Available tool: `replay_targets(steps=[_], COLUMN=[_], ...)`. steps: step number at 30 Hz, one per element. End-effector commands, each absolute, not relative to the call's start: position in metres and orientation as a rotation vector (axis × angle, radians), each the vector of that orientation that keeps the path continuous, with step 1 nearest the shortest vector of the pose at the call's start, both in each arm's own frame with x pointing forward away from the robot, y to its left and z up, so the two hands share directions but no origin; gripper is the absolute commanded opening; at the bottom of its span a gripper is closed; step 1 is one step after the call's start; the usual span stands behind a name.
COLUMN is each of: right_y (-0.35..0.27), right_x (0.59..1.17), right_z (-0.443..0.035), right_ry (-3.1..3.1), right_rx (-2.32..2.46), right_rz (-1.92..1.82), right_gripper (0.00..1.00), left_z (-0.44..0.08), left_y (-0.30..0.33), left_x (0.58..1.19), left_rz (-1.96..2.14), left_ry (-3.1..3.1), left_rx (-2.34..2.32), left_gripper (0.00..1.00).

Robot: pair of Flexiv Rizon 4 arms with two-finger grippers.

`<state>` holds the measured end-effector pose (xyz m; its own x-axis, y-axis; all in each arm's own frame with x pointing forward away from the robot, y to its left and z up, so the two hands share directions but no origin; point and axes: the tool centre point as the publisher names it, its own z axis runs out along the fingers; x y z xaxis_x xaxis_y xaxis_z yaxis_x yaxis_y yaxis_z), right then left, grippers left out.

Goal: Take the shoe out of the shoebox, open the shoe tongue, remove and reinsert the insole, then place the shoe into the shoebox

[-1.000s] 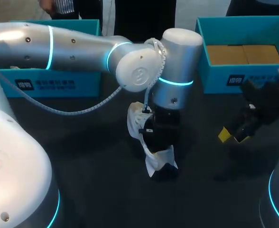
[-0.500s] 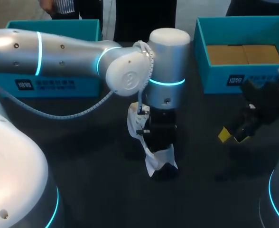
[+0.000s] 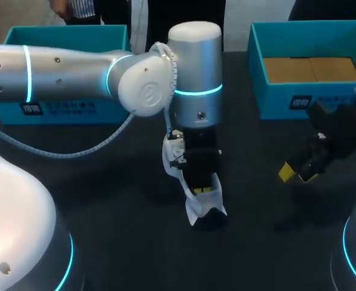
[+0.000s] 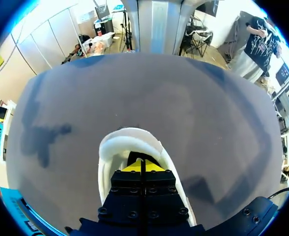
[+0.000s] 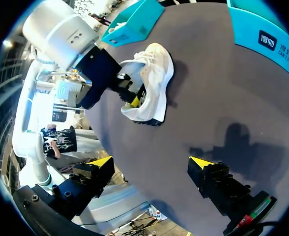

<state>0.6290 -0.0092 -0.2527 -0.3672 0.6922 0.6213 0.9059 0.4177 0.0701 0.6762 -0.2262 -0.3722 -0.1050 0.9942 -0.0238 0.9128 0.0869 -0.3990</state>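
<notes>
Fingers of your left gripper (image 4: 142, 165) are pressed together, yellow tips down inside the opening of the white sneaker (image 4: 110, 152), which rests on the dark table (image 3: 105, 200), outside the teal shoebox (image 3: 275, 103). Your right gripper (image 5: 152, 164) hangs with fingers spread wide, holding nothing, well apart from the white sneaker
</notes>
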Motion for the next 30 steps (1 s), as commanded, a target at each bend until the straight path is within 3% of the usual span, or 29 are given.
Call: replay_targets(steps=[1,19,30], right_y=[-0.009,-0.009,-0.009], right_x=[0.628,0.628,0.628], right_z=[-0.253,-0.253,-0.253], right_ry=[-2.170,-2.170,-2.170], right_rx=[-1.354,-1.354,-1.354], right_rz=[-0.555,-0.555,-0.555], right_gripper=[1.00,1.00,1.00], left_z=[-0.387,-0.414,-0.383], left_y=[-0.229,-0.238,-0.227], left_x=[0.675,0.663,0.671], left_rz=[0.495,0.329,0.343], left_ry=[-2.105,-2.148,-2.192], left_rx=[-1.904,-1.933,-1.961], left_gripper=[0.00,0.00,0.00])
